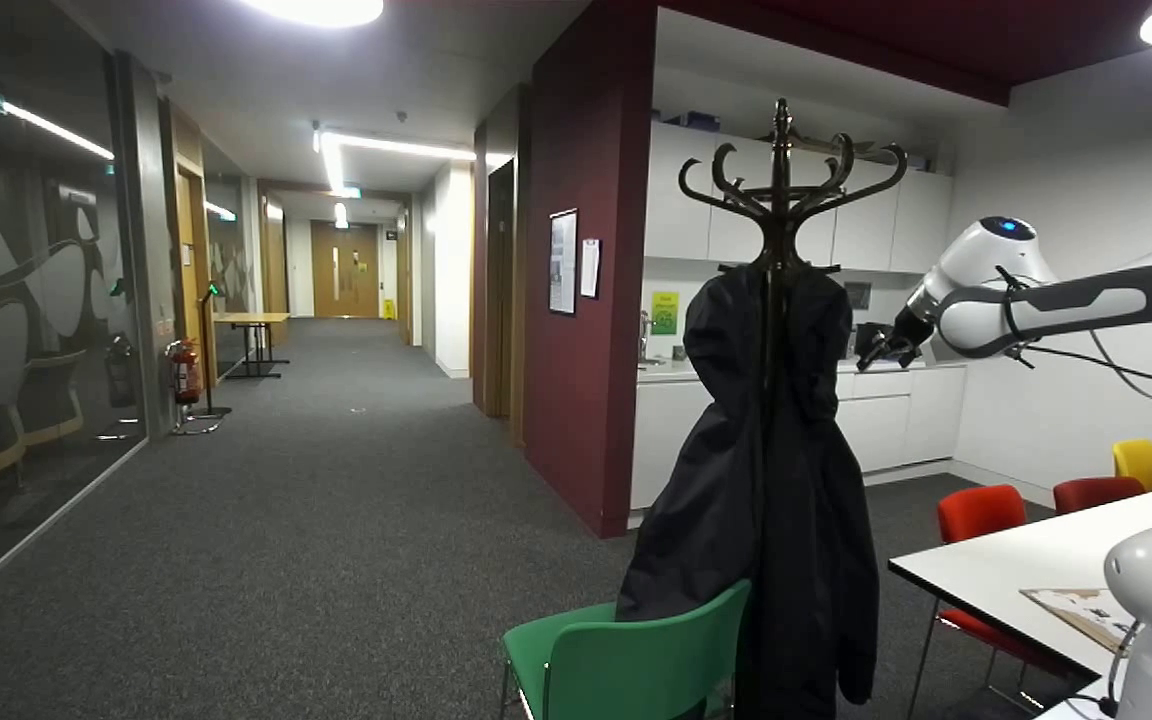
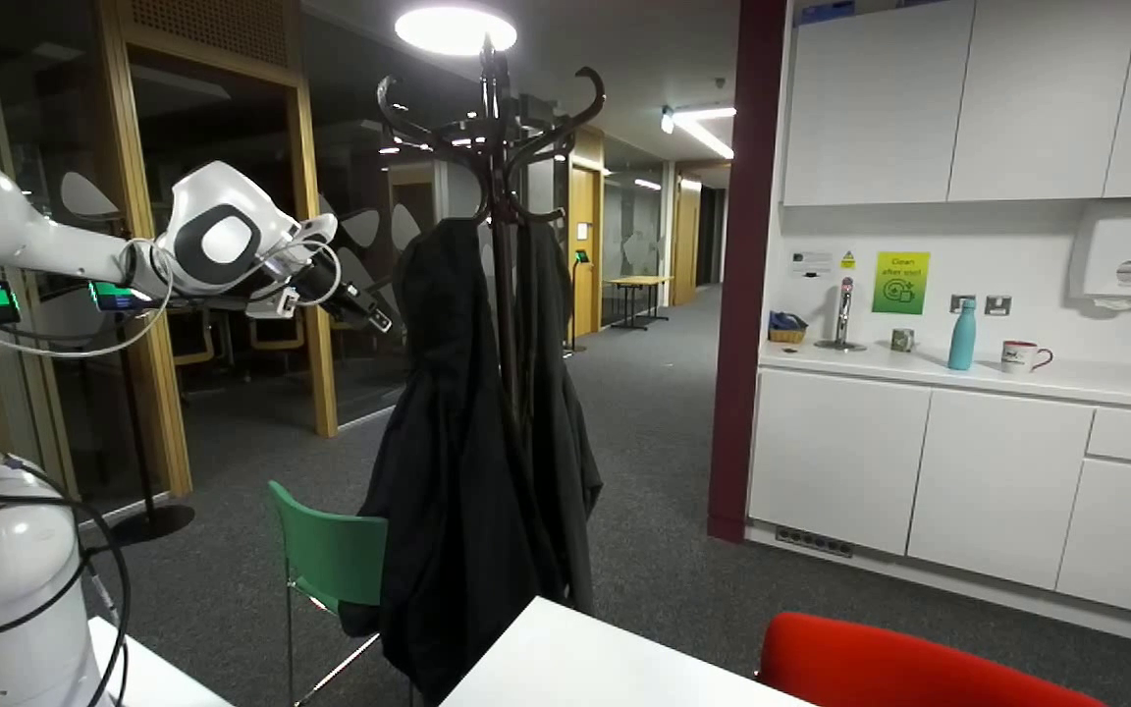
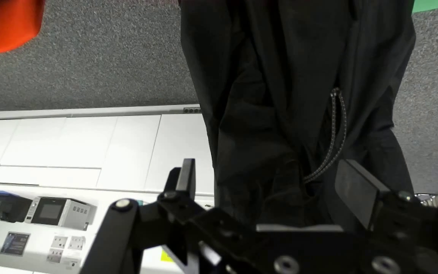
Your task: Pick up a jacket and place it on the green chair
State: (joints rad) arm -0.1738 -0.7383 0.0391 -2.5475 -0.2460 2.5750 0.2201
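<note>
A green poster [image 2: 900,282] on the wall [image 2: 1027,245] reads "Clean after use!"

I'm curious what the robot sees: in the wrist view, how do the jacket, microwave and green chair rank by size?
Largest to smallest:
1. Jacket, filling much of the middle
2. Microwave
3. Green chair, only a sliver; the frame's top edge cuts it off

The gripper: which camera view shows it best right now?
The wrist view: the gripper is close up there, both fingers apart, with the black jacket visible between them. Both exterior views show it only small and dark at the end of the arm, so the opening is harder to judge.
</note>
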